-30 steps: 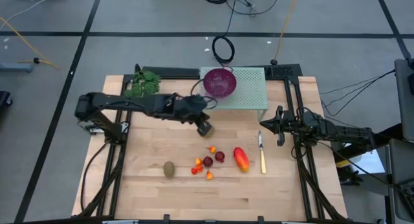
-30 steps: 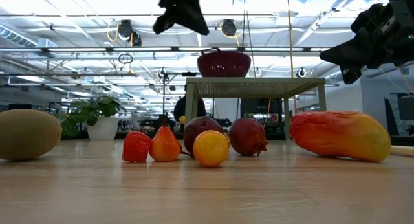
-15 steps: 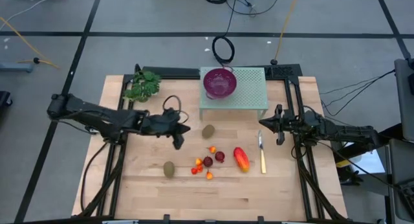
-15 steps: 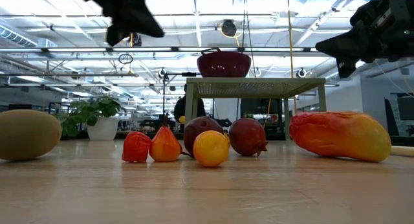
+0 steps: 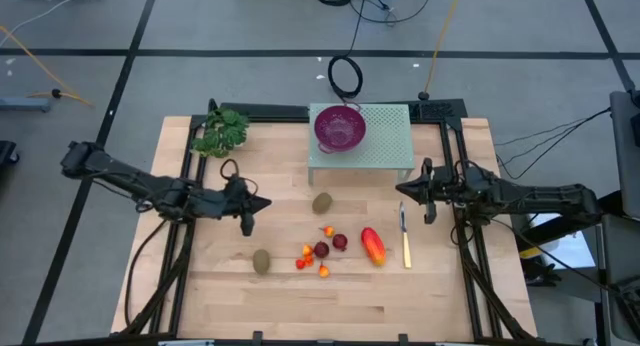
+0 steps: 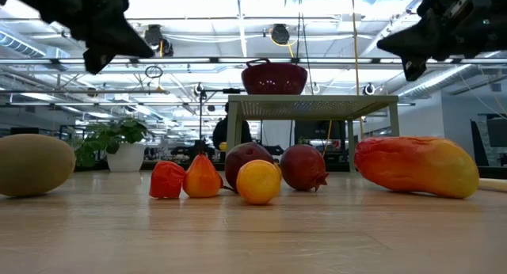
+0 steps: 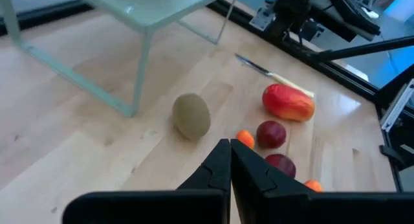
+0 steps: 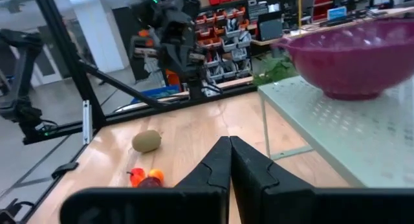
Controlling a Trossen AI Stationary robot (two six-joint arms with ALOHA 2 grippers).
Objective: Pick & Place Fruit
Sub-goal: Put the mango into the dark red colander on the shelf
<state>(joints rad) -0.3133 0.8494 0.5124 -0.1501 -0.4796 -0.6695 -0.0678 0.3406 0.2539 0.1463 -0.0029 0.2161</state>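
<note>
The fruit lies on the wooden table. One olive-brown kiwi (image 5: 322, 202) (image 7: 191, 115) rests in front of the stand, a second kiwi (image 5: 261, 261) nearer the near edge. Between them and the knife lie the elongated orange-red fruit (image 5: 373, 245), two dark red round ones (image 5: 322, 250) (image 5: 340, 242) and several tiny orange-red ones (image 5: 306, 251). My left gripper (image 5: 248, 224) (image 7: 230, 160) hovers shut, left of the fruit, holding nothing. My right gripper (image 5: 427, 194) (image 8: 229, 156) hovers shut by the stand's right end, above the knife's tip.
A purple bowl (image 5: 339, 126) stands on a pale green perforated stand (image 5: 385, 146) at the far middle. A yellow-handled knife (image 5: 405, 241) lies right of the fruit. A green leafy bunch (image 5: 222, 131) sits at the far left. Bare wood stretches along the near edge.
My left gripper was in front of the stand with a kiwi at its fingers. That kiwi now lies on the table there, and the gripper has drawn back toward the table's left edge, its arm folding outward.
</note>
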